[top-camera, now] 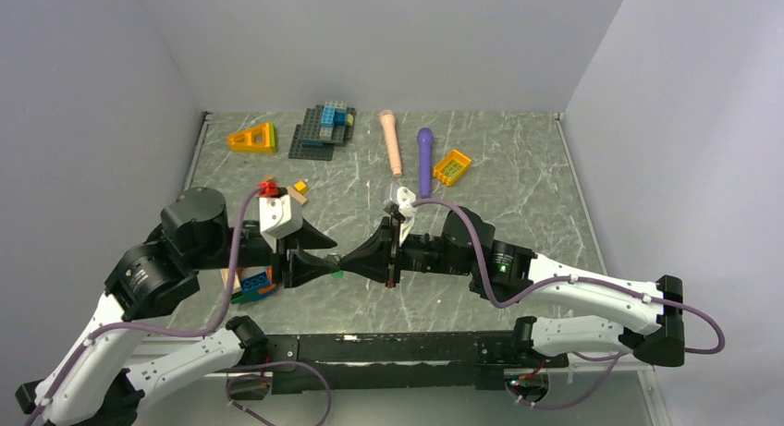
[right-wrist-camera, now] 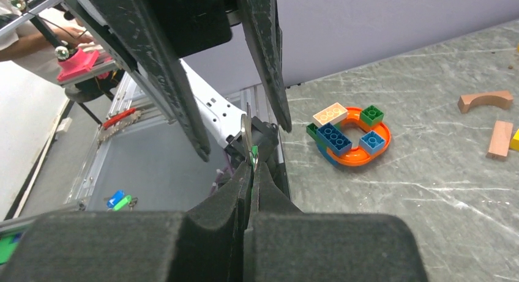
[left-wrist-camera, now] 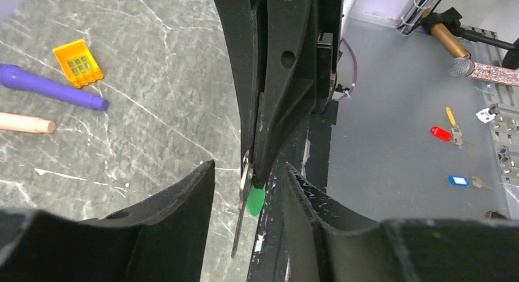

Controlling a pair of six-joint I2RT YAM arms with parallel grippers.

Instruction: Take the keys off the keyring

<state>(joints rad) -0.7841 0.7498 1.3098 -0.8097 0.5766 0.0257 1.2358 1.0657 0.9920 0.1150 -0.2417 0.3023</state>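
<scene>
Green-tagged key [left-wrist-camera: 240, 219] is pinched in the closed right gripper [right-wrist-camera: 250, 170] at near centre. Left gripper [left-wrist-camera: 249, 169] is about half open, empty, straddling it.

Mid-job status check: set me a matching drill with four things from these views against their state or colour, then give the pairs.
Things:
1. left tool
2. right tool
3. key tag
4. grid brick

States or colours:
A. yellow-orange
B. shut on the key
C. open, fingers either side of the other tool
D. green

Pairs: 1-C, 2-B, 3-D, 4-A
</scene>
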